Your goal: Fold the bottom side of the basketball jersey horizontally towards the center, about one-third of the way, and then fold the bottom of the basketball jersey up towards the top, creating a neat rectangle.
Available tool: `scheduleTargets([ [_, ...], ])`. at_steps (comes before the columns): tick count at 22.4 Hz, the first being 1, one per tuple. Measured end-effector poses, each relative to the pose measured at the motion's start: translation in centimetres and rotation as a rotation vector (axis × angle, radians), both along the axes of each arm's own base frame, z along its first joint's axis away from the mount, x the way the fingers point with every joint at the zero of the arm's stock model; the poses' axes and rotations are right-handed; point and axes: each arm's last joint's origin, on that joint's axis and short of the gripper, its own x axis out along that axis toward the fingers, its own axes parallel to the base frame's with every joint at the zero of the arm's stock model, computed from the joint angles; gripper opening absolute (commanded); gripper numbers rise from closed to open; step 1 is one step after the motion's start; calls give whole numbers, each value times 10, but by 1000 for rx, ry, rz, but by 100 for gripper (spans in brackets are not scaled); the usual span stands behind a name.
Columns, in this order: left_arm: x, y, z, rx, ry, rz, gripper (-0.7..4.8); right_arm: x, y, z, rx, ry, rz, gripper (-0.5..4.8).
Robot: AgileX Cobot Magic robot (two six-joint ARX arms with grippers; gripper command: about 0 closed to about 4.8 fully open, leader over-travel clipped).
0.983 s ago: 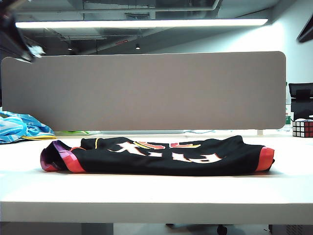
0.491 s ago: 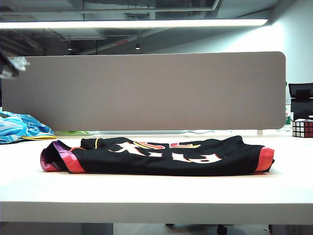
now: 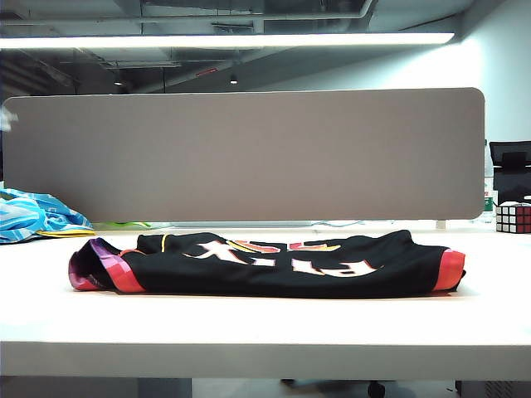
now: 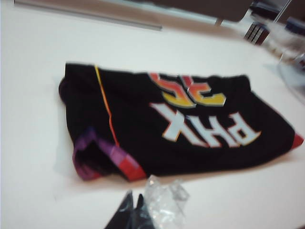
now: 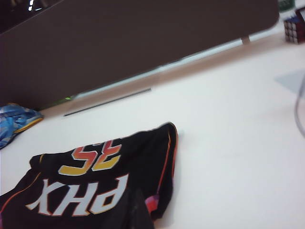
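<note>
Both pairs of jaws are closed on nothing. The left gripper (image 4: pixel 138 212) is seen only in its wrist view, black fingers together with clear wrapping beside them, held above the tabletop (image 4: pixel 33 95) off the near edge of the basketball jersey (image 4: pixel 181 124). The right gripper (image 5: pixel 136 210) shows as a dark tip low in its wrist view, over the jersey's corner.

The basketball jersey (image 3: pixel 274 264) lies folded into a long black rectangle across the middle of the tabletop (image 3: pixel 265 332), red trim at the right end, purple and red at the left. Bare surface runs along the front edge and at both ends. A blue striped cloth (image 3: pixel 33 214) lies at the back left corner, a puzzle cube (image 3: pixel 513 217) at the back right, a grey divider panel (image 3: pixel 249 153) along the back edge.

An arm seen earlier at the exterior view's upper left is now gone from it; the jersey is unmoved.
</note>
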Motion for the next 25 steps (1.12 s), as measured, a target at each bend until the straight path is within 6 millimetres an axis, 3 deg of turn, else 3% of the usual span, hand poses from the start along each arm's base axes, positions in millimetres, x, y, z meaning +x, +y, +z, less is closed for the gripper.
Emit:
scheduleTargets([
  [10, -17, 5, -9, -25, -149, 126, -6, 19, -3, -50, 10, 102, -20, -5],
  [13, -19, 7, -16, -25, -175, 159, -6, 25, -4, -68, -73, 115, -33, -5],
  [20, -17, 8, -32, -14, -195, 225, -6, 27, -8, -80, -265, 126, -125, -5],
  [25, -16, 10, -29, 92, -272, 287, -6, 30, -10, -82, -362, 89, -198, -5],
])
